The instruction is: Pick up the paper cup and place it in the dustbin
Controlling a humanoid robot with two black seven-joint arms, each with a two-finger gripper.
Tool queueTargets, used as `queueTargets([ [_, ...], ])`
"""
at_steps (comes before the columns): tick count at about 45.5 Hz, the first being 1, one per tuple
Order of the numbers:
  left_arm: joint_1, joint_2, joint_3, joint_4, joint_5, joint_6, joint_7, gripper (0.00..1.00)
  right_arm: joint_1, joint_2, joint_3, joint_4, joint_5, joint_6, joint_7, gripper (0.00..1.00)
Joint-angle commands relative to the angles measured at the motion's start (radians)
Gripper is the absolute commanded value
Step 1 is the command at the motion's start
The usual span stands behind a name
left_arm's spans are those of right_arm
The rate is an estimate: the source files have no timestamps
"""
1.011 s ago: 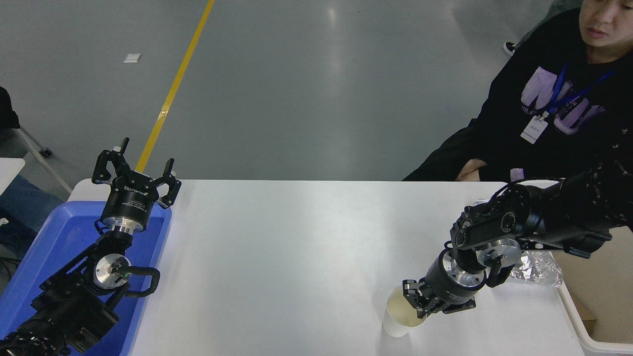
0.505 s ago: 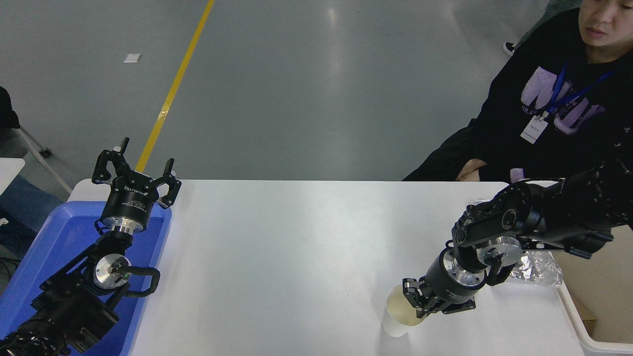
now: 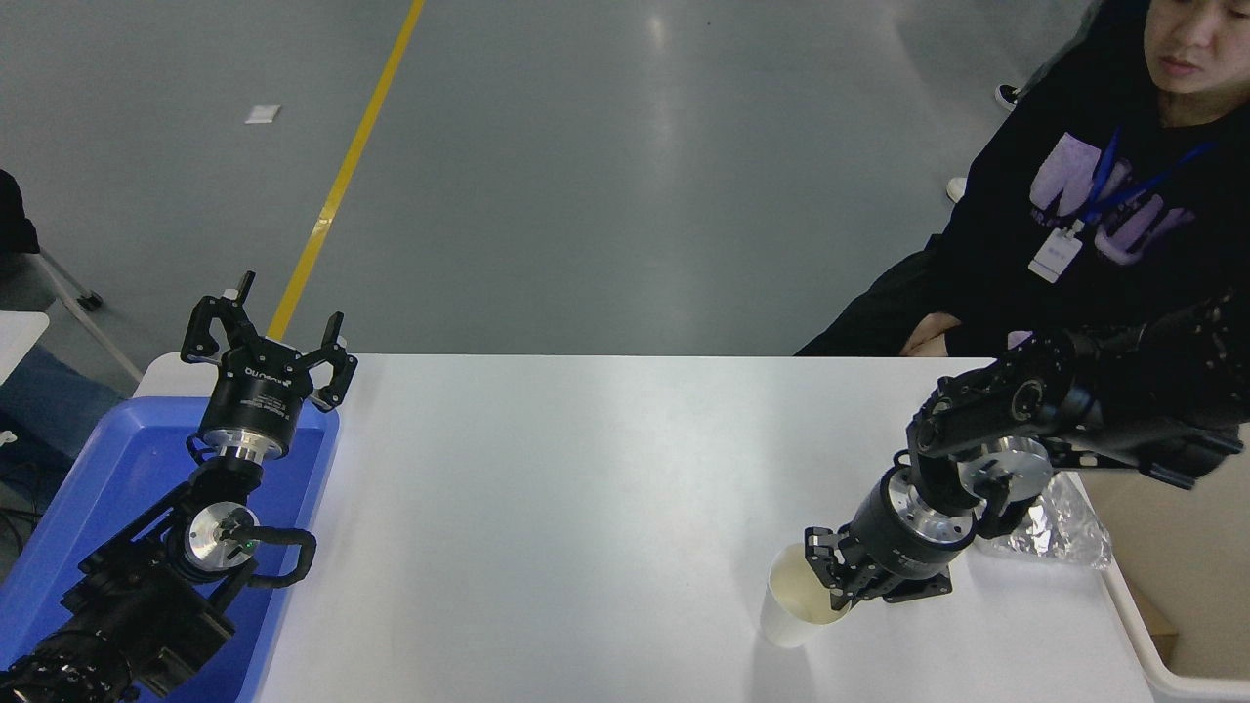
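The white paper cup (image 3: 793, 610) with a cream inside is near the table's front right, tilted with its mouth up and right. My right gripper (image 3: 830, 589) is shut on the cup's rim, one finger inside the mouth, and holds it just off the table. The cream-white dustbin (image 3: 1162, 674) shows only as a rim and corner at the lower right edge, to the right of the cup. My left gripper (image 3: 266, 342) is open and parked over the far left.
A blue plastic tray (image 3: 98, 478) lies under the left arm at the table's left edge. A crinkled silver foil tray (image 3: 1060, 527) sits behind my right wrist, beside the dustbin. A person in a black sweatshirt (image 3: 1094, 225) sits at the far right.
My right gripper has lifted the cup slightly and moved it up and a little right; the right arm has risen. The left arm has not moved.
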State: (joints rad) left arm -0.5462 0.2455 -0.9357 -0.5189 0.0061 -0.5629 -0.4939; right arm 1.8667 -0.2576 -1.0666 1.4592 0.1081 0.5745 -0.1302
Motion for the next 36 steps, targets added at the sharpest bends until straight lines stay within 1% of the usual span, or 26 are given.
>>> queueTargets([
  [1, 0.000, 0.002, 0.000, 0.000, 0.000, 0.000, 0.000, 0.98, 0.340, -0.114, -0.026, 0.047, 0.007, 0.211, 0.001, 0.00],
  [7, 0.002, 0.002, 0.000, 0.000, 0.000, 0.000, 0.000, 0.98, 0.485, -0.163, -0.049, 0.050, 0.009, 0.211, 0.004, 0.00],
  [13, 0.002, 0.002, 0.000, 0.000, 0.000, 0.000, 0.000, 0.98, 0.618, -0.173, -0.099, 0.063, 0.012, 0.211, 0.007, 0.00],
  [17, 0.002, 0.002, 0.000, 0.000, 0.000, 0.000, 0.000, 0.98, 0.707, -0.180, -0.138, 0.070, 0.038, 0.211, 0.009, 0.00],
  [23, 0.002, 0.002, 0.000, 0.000, 0.000, 0.000, 0.000, 0.98, 0.755, -0.181, -0.151, 0.076, 0.050, 0.211, 0.009, 0.00],
  [36, 0.002, 0.002, 0.000, 0.000, 0.000, 0.000, 0.000, 0.98, 0.752, -0.178, -0.154, 0.078, 0.051, 0.211, 0.009, 0.00],
])
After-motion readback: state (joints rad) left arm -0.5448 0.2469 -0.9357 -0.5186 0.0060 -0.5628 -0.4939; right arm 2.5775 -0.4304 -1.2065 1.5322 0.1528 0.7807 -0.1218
